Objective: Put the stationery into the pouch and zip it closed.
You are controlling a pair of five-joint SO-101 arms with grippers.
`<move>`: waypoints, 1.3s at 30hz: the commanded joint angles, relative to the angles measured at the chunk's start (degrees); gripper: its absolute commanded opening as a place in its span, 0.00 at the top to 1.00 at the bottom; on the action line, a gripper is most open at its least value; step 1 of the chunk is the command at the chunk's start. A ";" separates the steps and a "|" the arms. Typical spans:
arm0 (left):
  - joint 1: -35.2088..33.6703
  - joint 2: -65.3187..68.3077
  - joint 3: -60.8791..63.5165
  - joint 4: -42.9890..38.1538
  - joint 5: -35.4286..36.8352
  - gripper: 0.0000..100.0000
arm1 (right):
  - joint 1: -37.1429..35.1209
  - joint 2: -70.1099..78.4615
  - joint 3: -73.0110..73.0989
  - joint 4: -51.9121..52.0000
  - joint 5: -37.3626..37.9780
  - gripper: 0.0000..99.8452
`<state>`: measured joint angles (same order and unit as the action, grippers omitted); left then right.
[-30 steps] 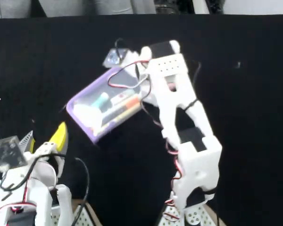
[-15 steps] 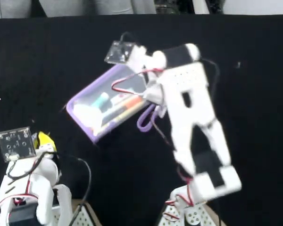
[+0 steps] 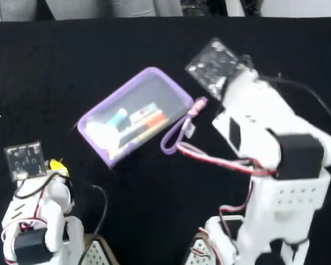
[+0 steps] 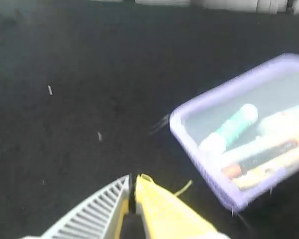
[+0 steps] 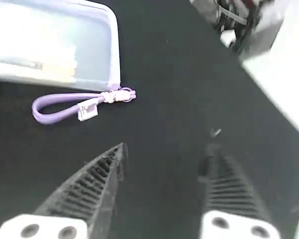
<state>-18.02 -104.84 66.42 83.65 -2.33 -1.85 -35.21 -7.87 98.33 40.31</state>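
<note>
Pulled back from the pouch point(image 3: 133, 113), the right arm point(image 3: 254, 127) now stands over the right of the bench, its jaws open and empty. The left jaws, by the near left corner, are closed on nothing.

Retreating well probably means staying clear of the strap point(image 5: 104, 97). That strap lies just beyond the right jaws. Farther off the pouch lies mid-bench with the stationery point(image 3: 138, 122) inside and the zip seemingly shut.

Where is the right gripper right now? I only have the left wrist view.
Observer: The right gripper hangs open over the table, near the wrist strap of the pouch.
Operator: Is it touching the wrist strap?
Observer: No, they are apart; the wrist strap lies flat by the pouch's corner.
Operator: Where's the zipper pull?
Observer: The zipper pull sits at the corner where the wrist strap joins; whether the zip is fully shut I cannot tell.
</note>
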 commanded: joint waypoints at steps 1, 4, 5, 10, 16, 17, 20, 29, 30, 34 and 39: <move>4.26 0.44 4.18 -2.37 -0.53 0.97 | 1.05 -8.92 11.21 -6.24 -11.69 0.96; 5.23 0.44 7.87 -3.25 -0.53 0.97 | 1.05 -15.52 20.09 -10.73 -15.91 0.98; 4.97 0.44 8.84 -3.52 -0.53 0.97 | 1.05 -17.80 23.16 -12.31 -17.49 0.98; 4.97 0.44 12.44 -4.22 -0.44 0.97 | 1.05 -31.25 42.77 -21.98 -25.05 0.98; 3.38 0.44 16.75 -6.24 -0.44 0.97 | 1.41 -50.42 66.51 -30.68 -25.41 0.98; 2.42 0.44 17.19 -6.24 -0.44 0.97 | 1.76 -53.23 68.79 -31.12 -24.97 0.98; 0.92 0.44 17.63 -5.63 -0.44 0.97 | 3.60 -61.49 76.26 -31.47 -21.71 0.98; -0.48 0.53 20.09 -6.15 -0.44 0.97 | 6.42 -72.66 96.13 -33.14 -21.10 0.98; -0.57 0.53 20.09 -6.15 -0.44 0.97 | 6.33 -72.84 98.15 -33.58 -21.10 0.98; -0.31 0.53 20.09 -6.15 -0.44 0.97 | 6.59 -73.27 104.57 -32.97 -21.01 0.98; -0.13 0.53 24.75 -8.79 -0.44 0.97 | 6.33 -73.27 104.31 -26.81 -20.92 0.98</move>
<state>-18.20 -104.66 87.43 77.76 -2.42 3.87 -103.34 96.31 67.82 18.86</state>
